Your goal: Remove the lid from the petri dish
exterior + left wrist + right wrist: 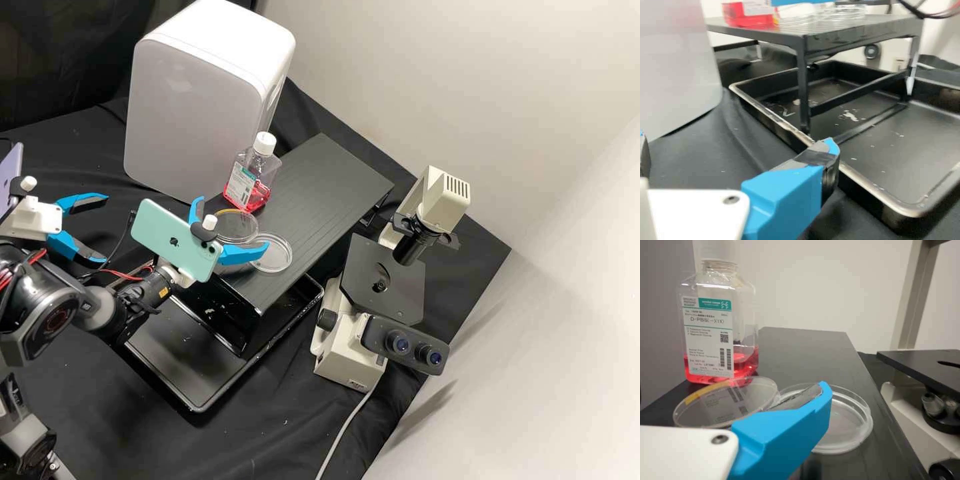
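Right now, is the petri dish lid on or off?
Off. One clear half sits beside the other half on the black shelf, rims overlapping. Which one is the lid, cannot tell.

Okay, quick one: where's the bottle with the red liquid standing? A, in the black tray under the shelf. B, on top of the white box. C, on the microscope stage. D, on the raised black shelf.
D: the bottle stands upright on the raised black shelf, at the end nearest the white box, above the black tray.
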Robot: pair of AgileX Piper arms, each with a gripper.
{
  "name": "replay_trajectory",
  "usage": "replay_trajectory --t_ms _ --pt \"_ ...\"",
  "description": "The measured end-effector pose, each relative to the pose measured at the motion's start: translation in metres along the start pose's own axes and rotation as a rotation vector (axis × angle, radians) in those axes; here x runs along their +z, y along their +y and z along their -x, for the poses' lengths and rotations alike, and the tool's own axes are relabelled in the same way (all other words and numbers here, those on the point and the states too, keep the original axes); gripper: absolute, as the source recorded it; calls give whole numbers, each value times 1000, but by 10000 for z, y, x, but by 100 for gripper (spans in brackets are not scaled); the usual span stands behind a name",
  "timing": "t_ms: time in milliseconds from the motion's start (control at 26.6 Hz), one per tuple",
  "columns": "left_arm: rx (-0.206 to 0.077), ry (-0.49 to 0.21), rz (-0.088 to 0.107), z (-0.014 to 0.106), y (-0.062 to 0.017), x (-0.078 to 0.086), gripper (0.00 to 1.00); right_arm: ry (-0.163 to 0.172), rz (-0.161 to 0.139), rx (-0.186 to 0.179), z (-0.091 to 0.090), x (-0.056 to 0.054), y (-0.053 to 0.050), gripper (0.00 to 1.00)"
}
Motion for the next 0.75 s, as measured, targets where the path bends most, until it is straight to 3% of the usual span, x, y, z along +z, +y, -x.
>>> replay_trajectory --t_ms 263,414,564,752 --pt "21 -2 -1 76 49 28 100 41 0 43 182 -58 73 100" --pt "21 -13 -5 78 53 39 100 34 -11 69 263 -73 99 100" --pt "21 -13 -5 78 53 39 100 9 -40 112 337 -65 130 100" --pt "21 -13 -5 78 53 39 100 2 -105 108 413 -28 136 100"
